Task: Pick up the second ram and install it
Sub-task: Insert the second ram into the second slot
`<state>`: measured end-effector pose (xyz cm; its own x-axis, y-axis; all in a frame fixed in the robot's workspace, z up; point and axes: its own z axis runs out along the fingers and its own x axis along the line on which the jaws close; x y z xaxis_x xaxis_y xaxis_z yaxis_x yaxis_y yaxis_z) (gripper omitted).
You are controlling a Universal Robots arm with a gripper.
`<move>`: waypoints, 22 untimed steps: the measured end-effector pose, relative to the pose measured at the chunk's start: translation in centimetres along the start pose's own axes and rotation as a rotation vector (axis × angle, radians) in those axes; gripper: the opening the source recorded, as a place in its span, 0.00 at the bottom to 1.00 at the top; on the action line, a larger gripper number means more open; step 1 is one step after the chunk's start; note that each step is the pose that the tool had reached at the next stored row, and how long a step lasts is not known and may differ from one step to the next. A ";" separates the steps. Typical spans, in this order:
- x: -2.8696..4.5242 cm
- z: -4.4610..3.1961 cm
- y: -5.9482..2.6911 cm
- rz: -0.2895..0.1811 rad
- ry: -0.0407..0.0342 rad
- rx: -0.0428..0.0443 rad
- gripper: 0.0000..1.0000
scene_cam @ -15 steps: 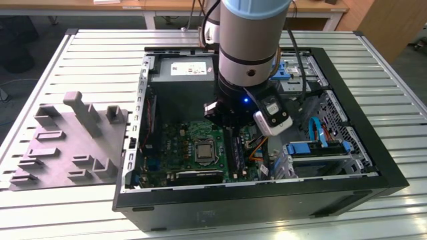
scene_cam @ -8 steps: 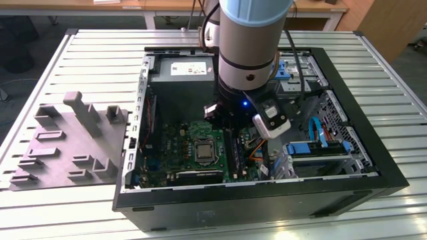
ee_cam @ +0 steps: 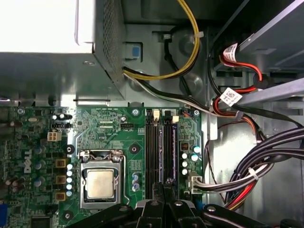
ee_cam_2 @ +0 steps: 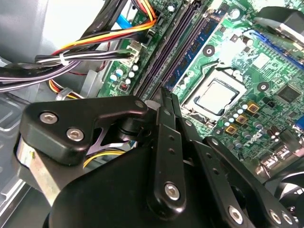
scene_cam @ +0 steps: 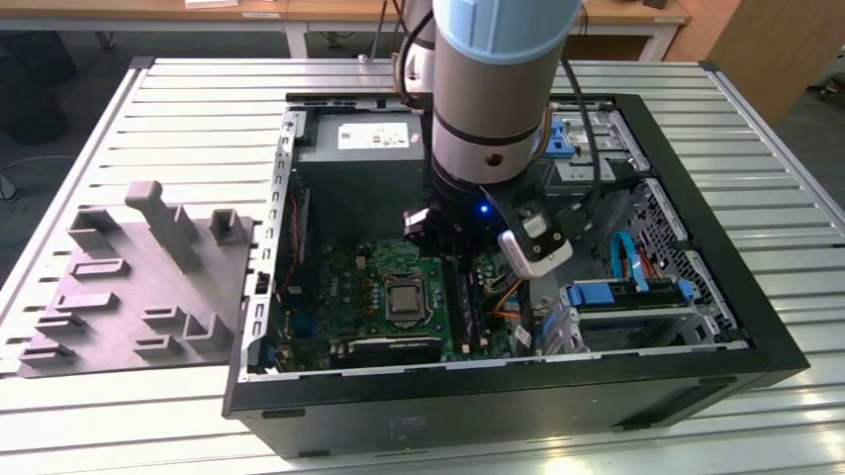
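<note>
Gripper (ee_cam: 166, 184): we see its fingers (ee_cam_2: 165, 123) pressed together over the motherboard (ee_cam: 111, 126).
Slots (scene_cam: 465, 292): at 3 o'clock of the processor (scene_cam: 400, 298) in the exterior view.
Second ram (ee_cam: 172, 152): blue stick standing in 1 slot, just beside the fingertips.

Arm: silver-grey cylindrical robot arm (scene_cam: 486, 89) with pale blue end cap (scene_cam: 509, 20) and black joint rings. Small blue light (scene_cam: 485, 209) lit at wrist. White-and-black camera housing (scene_cam: 535, 245) alongside, black cable (scene_cam: 591, 139) trailing. End effector: matte black linkage gripper (ee_cam_2: 167, 95), flat bars, silver socket-head screws (ee_cam_2: 172, 191).
</note>
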<state>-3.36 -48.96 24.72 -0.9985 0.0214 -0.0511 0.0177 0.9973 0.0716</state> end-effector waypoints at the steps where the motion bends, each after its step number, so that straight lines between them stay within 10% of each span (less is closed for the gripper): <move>1: 0.01 0.09 -0.01 0.000 0.0000 -0.0001 0.11; 22: 0.17 1.15 -0.09 0.000 0.0002 -0.0087 0.11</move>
<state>-3.47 -48.97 23.56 -0.9985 0.0217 -0.0509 0.0176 0.9966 0.0803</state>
